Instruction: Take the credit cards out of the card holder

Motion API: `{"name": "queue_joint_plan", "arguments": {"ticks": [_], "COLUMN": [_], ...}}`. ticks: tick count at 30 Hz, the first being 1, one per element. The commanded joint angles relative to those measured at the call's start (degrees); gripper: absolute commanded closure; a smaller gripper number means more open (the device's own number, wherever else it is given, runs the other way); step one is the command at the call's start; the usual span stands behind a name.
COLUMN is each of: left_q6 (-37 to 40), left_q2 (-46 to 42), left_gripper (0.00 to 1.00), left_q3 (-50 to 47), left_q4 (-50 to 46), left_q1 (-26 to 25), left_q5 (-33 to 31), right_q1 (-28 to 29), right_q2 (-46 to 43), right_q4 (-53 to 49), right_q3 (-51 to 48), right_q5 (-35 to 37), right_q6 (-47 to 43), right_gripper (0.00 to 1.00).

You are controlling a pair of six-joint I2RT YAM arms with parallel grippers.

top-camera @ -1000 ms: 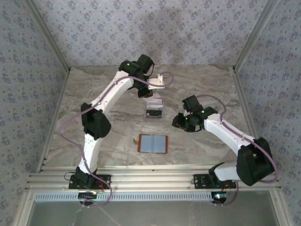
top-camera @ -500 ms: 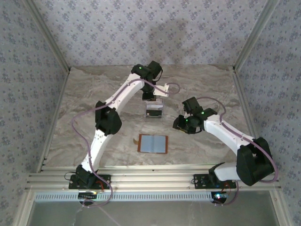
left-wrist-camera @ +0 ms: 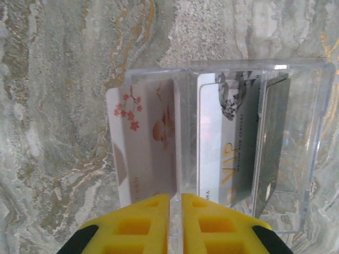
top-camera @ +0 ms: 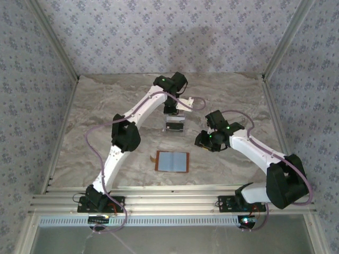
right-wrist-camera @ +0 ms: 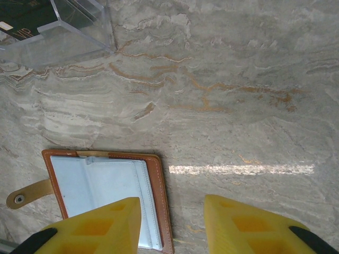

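Card holder [top-camera: 172,161] lies open, pale lining up, at table [top-camera: 95,106] front-centre. My R gripper [top-camera: 204,142] hangs just right of it & a bit beyond, fingers [right-wrist-camera: 95,227] well apart w/ nothing btwn. Farther back, clear box [top-camera: 174,125] has the credit cards [left-wrist-camera: 145,143] standing on edge: pink-white, silver VIP, dark. My L gripper [left-wrist-camera: 176,222] is over it, fingers barely a slit apart; can't tell if anything's pinched.
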Motion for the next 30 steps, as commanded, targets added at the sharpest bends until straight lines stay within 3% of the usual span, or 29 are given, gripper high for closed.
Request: {"name": "queue_joint_plan", "arguments": {"ticks": [1,3,5,11,18,22,30], "left_q6": [1.7,2.3,1.9,0.7,1.3,0.7,0.0], "left_q2": [0.2,-0.3,-0.2,-1.5,-2.5,-1.5,0.2], "left_gripper": [0.91,0.88,0.76,0.7,0.53,0.32,0.27], "left_q3": [4.0,3.8,3.8,3.9,-1.1,-1.6,-1.6], "left_q4": [0.7,1.5,3.4,1.2,-0.9,-0.7,4.5], "left_q1": [-0.4,-0.5,-0.5,-0.6,-0.5,-0.4,-0.2], "left_q5": [-0.1,-0.5,-2.6,0.9,3.1,3.0,-1.4], "right_q1": [-0.4,-0.4,-0.4,-0.4,-0.4,-0.3,-0.4], "right_q2": [-1.0,-1.2,-1.4,-1.7,-1.5,-1.7,-2.6], "right_q4": [-0.6,-0.6,-0.6,-0.6,-0.5,-0.6,-0.6], "right_q3": [-0.3,-0.4,-0.6,-0.5,0.2,0.0,-0.5], "right_q5": [-0.5,-0.3,-0.2,-0.1,-0.2,0.2,0.5], "right_q6": [-0.2,-0.1,0.1,0.1,-0.3,0.0,0.3], "right_gripper": [0.63,0.63,0.63,0.63,0.63,0.62,0.62]}}
